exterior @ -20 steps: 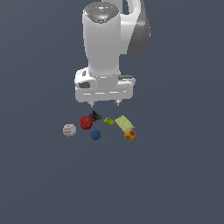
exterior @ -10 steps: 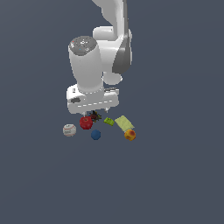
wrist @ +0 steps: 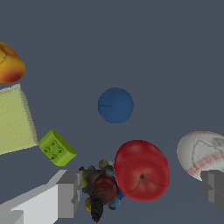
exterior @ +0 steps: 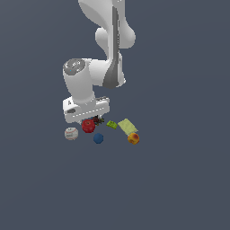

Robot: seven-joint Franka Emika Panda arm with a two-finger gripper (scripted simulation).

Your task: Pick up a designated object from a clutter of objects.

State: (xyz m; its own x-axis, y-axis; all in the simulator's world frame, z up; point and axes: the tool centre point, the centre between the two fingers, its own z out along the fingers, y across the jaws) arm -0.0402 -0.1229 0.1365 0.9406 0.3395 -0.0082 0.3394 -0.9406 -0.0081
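In the exterior view the arm's gripper is showing just above the red apple (exterior: 88, 126). The wrist view is showing open fingers (wrist: 68, 192) flanking that apple (wrist: 141, 170), stem dimple facing the camera, beside a dark spiky item (wrist: 101, 190). The white ball (wrist: 202, 153) is getting cut off at the edge.

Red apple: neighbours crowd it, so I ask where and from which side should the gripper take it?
Grip the red apple across its round middle, coming from above. The spiky item touches one flank and the baseball sits near the other, so fingers need those narrow gaps.
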